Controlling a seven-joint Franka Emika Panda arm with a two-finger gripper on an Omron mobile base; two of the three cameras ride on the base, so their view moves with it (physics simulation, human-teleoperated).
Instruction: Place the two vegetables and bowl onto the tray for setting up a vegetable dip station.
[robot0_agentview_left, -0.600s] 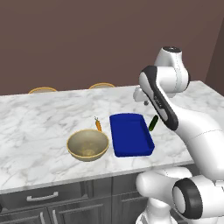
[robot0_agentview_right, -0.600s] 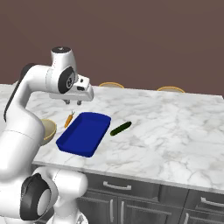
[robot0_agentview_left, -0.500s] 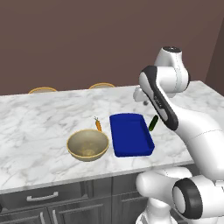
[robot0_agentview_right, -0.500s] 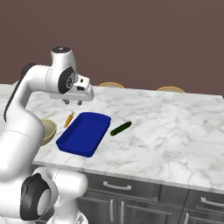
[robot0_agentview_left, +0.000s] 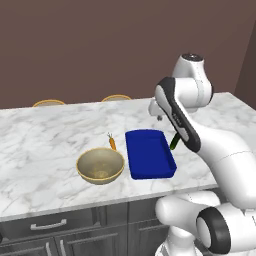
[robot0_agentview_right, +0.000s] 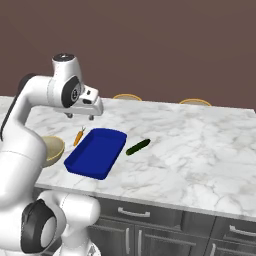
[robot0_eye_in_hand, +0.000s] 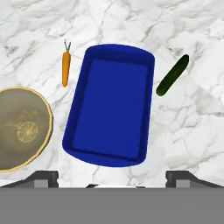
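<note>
**Three views over one marble surface**

The surface (robot0_agentview_left: 45, 145) is seen from behind the arm, left and right, both angled forward and down. The tray (robot0_eye_in_hand: 111, 109) is viewed from directly above by the hand camera; it is shared by all views.

white marble counter (robot0_agentview_left: 45, 135) over dark grey cabinets (robot0_agentview_right: 165, 227), plain brown wall (robot0_agentview_left: 100, 45) behind.

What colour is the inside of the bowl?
The bowl is mottled olive-brown inside, with a tan rim; the hand view shows it best.

A white marble bench (robot0_agentview_left: 45, 135) tops dark drawers (robot0_agentview_right: 150, 220); two tan discs (robot0_agentview_right: 127, 97) sit beyond the fingers.
</note>
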